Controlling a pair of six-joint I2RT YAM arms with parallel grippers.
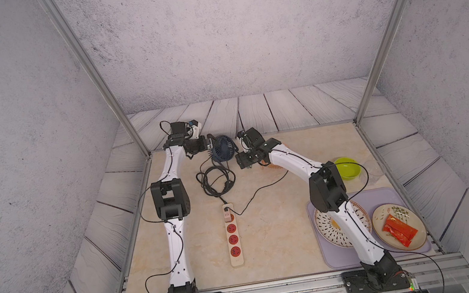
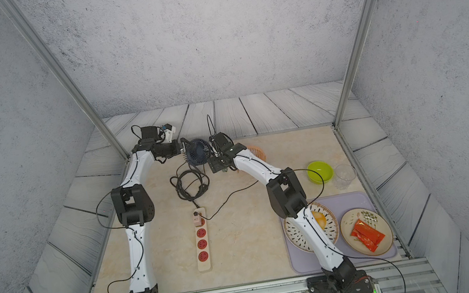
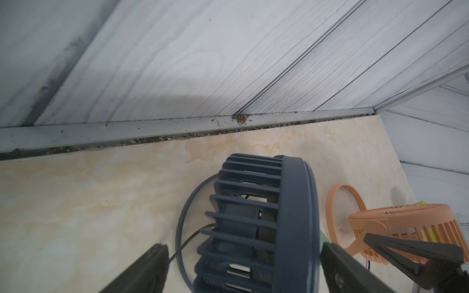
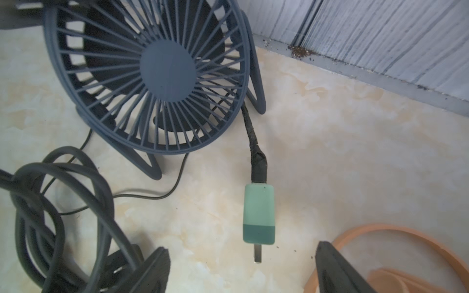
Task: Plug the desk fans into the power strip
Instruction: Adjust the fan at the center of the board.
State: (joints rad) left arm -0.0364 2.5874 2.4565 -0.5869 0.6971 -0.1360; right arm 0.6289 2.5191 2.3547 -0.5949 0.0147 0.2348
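Desk fan [image 1: 224, 147] stands far back on the counter [image 1: 270, 227], green plug [image 4: 258, 214] beside it. Pre-grasp: right gripper [image 4: 242, 247] hovers open, empty, over the plug; left gripper [image 3: 243, 245], open, apparently just straddles the fan. Next: pinch plug squarely.

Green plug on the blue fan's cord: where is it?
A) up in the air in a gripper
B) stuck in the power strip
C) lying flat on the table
C: the green plug lies flat on the table, its cord leading to the blue fan.
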